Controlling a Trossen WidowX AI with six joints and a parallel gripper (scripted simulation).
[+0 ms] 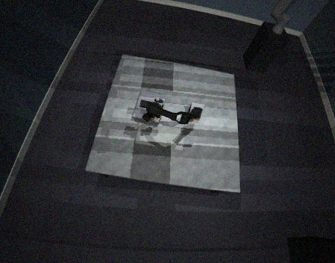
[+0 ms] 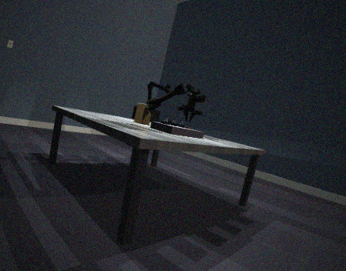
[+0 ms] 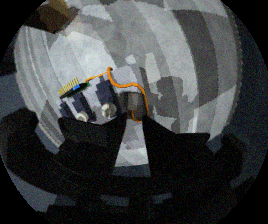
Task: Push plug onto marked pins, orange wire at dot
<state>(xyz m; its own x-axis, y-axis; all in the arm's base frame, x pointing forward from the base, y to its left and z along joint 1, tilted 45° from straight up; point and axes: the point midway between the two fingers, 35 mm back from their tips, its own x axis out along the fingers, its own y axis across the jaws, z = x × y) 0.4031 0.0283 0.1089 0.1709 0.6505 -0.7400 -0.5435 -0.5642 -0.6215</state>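
Note:
The holder (image 2: 192,132) is a low box on the table. Dark servo motors (image 3: 106,92) (image 1: 159,101) with pale round horns stand on it. A row of yellow metal pins (image 3: 69,86) sticks out at the left in the wrist view, beside a blue and green marking (image 3: 77,87). The orange lead (image 3: 126,86) loops right and curls down toward the fingertips. The plug cannot be made out; the lead's end is partly hidden by the fingers. My gripper (image 3: 135,116) (image 2: 188,120) points down above the holder, its fingers partly open with a narrow gap and nothing seen held.
An orange-brown box (image 2: 142,113) (image 3: 56,17) stands by the arm's base. The table (image 1: 204,172) has striped shadows across it. The arm (image 1: 167,113) covers part of the holder in the top view.

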